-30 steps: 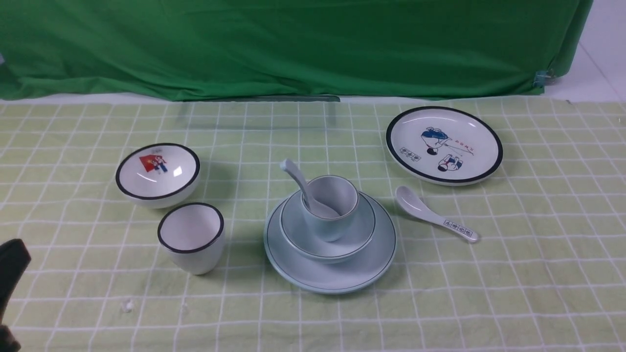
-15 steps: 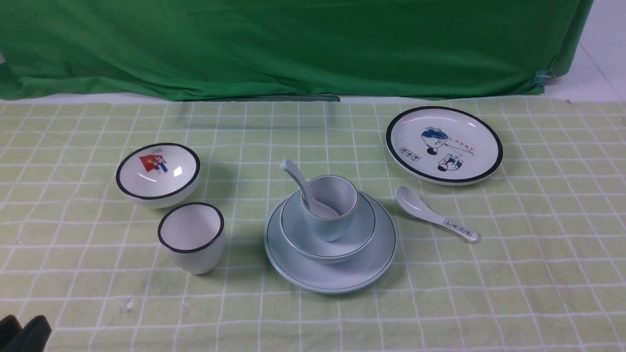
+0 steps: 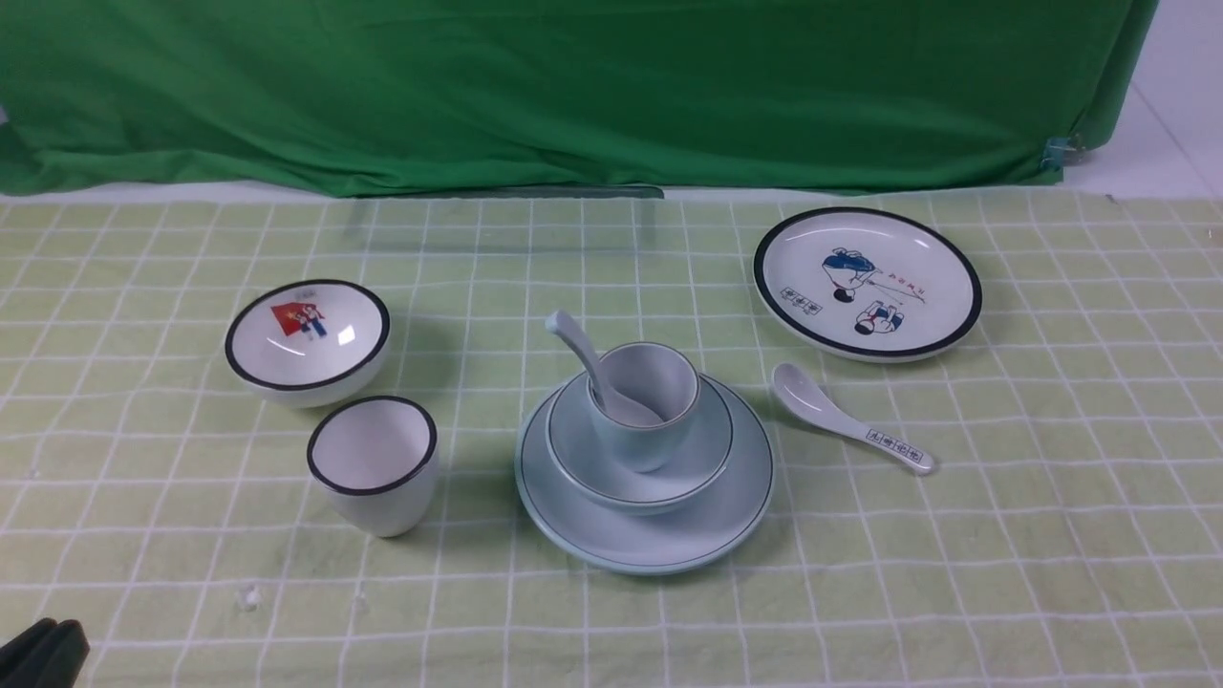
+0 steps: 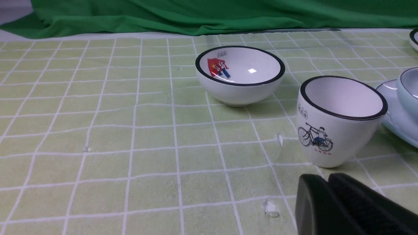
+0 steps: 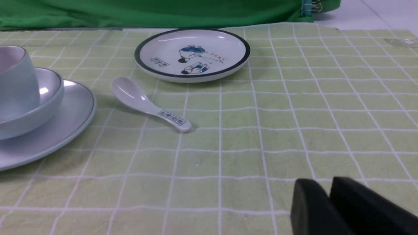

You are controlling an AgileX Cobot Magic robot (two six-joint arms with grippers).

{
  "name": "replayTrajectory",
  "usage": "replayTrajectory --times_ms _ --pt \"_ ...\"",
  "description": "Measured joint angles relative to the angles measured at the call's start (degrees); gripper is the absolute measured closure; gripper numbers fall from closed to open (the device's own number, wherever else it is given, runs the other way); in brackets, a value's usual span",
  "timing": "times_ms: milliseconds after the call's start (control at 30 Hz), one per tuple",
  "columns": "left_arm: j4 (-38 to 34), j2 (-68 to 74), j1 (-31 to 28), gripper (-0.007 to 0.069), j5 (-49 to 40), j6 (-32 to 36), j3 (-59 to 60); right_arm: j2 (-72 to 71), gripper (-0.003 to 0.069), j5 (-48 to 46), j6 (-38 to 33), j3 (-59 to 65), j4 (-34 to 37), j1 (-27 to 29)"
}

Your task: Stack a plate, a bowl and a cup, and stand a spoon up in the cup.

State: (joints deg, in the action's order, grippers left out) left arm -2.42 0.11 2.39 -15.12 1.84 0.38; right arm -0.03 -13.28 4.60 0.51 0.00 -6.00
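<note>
At the lower left corner of the front view, the left tool peeks in. Its two black fingers are pressed together and it holds nothing. A white bowl with a black rim and a red picture sits at the left middle. Just below it stands a white cup with a black rim. In the middle of the green checked worktop lies the plate. The bowl sits on the plate, and the cup stands in the bowl. The spoon stands in the cup and leans to the upper left. To the right lies a white spoon with marks. Above it sits a white picture plate. The right tool shows only in its wrist view. Its fingers look almost together and hold nothing.
</note>
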Motion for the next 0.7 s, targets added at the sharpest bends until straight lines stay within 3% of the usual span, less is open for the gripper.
replayTrajectory --times_ms 700 --pt "-0.20 0.00 0.00 0.0632 0.00 0.17 0.00 0.00 0.0463 0.04 0.00 0.00 0.00 0.00"
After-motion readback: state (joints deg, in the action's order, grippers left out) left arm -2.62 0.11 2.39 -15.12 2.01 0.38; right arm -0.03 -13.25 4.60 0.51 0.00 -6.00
